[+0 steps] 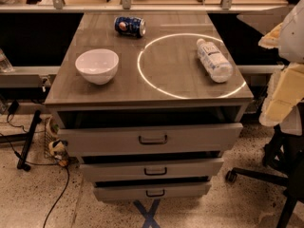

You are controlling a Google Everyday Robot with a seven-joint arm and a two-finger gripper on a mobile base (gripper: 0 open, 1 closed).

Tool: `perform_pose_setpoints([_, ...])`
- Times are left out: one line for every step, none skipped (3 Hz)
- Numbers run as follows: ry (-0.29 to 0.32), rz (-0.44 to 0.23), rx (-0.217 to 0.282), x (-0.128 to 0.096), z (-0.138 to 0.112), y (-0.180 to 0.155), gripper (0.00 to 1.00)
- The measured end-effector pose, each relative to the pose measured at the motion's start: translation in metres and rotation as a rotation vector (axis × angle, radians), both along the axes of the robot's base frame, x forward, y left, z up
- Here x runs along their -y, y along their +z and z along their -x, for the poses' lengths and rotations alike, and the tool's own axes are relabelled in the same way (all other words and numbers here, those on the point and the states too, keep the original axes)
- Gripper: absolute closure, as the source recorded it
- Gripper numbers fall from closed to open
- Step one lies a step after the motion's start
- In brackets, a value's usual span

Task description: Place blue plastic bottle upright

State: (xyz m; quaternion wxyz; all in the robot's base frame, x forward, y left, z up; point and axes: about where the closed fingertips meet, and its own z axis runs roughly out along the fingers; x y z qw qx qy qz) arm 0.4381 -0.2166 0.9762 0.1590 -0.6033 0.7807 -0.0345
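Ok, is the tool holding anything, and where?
Nothing is held: the blue plastic bottle lies untouched on its side on the cabinet, and the tool is out of view.

Tabletop [171,63]: bowl [97,65], soda can [129,26], toppled bottle [214,60]

The robot's arm [295,30] shows only partly, at the far right edge of the view. Its uppermost visible part is a rounded white section, cut off by the frame. Below it sits the end effector [284,91], made of blocky, pale cream-yellow pieces that slant down and to the left. The end effector hangs just past the right edge of the desk [171,75], apart from it and well above the level of its top.
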Motion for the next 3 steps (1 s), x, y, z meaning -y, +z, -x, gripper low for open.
perform_pose_setpoints([0.000,0.000,0.000,0.000,0.000,0.000,0.00])
perform_pose_setpoints([-0.034,-0.036,0.023,0.009,-0.058,0.000,0.00])
perform_pose_setpoints([-0.070,-0.073,0.047,0.019,-0.129,-0.005,0.00])
